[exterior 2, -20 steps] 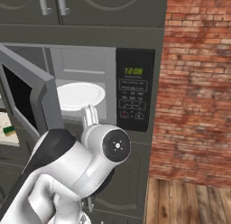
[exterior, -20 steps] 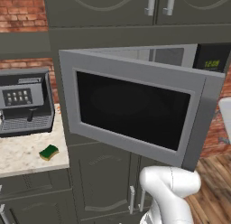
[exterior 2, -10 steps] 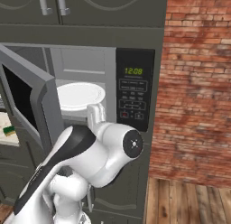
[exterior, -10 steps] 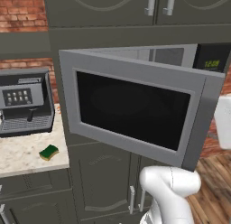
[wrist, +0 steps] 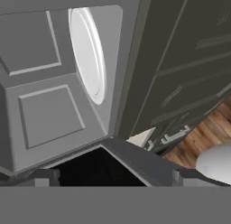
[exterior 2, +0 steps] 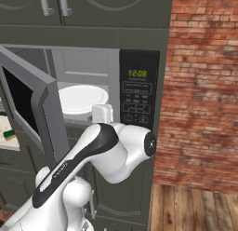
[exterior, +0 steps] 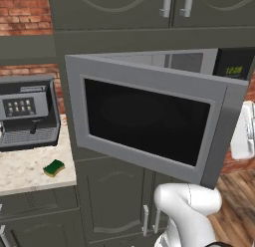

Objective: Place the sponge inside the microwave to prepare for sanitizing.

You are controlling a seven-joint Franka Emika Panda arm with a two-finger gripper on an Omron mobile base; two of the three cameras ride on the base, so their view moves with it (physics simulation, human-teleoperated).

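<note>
While the sponge (exterior: 54,168) lies untouched on the pale counter (exterior: 22,172), at about 8 o'clock from the open microwave (exterior: 149,119) door and just in front of the coffee machine (exterior: 28,113), I carry nothing. My gripper (wrist: 113,177) has its 2 fingertips (wrist: 45,177) spread wide and empty, facing the oven cavity where the white plate (exterior 2: 82,98) sits bare. I judge the door step done; fetching the sponge, gripping it and placing it inside all remain.
</note>
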